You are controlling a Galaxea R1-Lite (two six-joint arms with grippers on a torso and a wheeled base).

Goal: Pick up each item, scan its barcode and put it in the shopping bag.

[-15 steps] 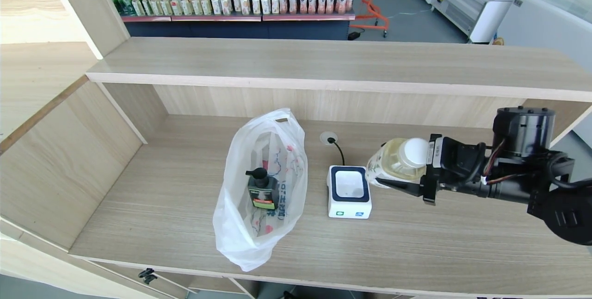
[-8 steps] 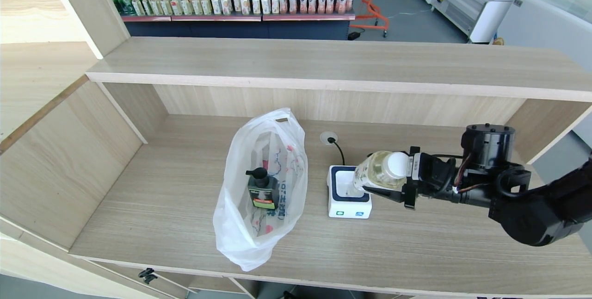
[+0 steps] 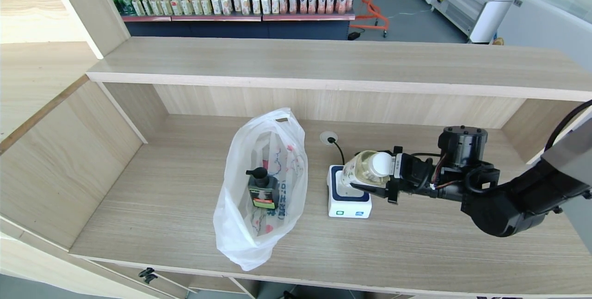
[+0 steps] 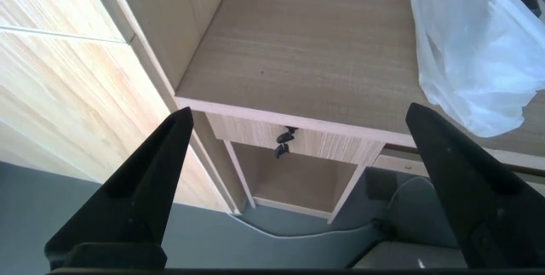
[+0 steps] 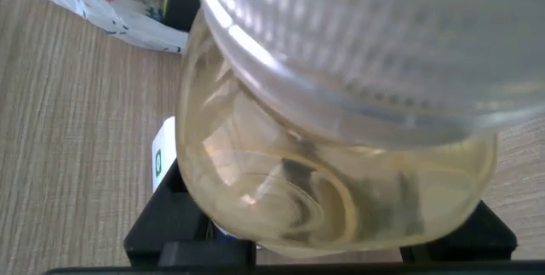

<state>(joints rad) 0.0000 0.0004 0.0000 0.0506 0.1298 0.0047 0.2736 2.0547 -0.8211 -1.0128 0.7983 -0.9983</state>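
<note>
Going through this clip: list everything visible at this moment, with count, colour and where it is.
shopping bag: one, translucent white, lying open on the counter, left of centre
pump bottle: one, dark with a green and orange label, inside the shopping bag
scanner: one, white with a blue frame, on the counter right of the bag
cable: one, black, from the scanner back to a round hole in the counter
drink bottle: one, pale yellow with a white cap, held over the scanner
counter: one, light wood
shelf bottles: one long row, green, pale and pink, far behind
right gripper: black, shut on the drink bottle
left gripper: black, open, off the counter's front edge
</note>
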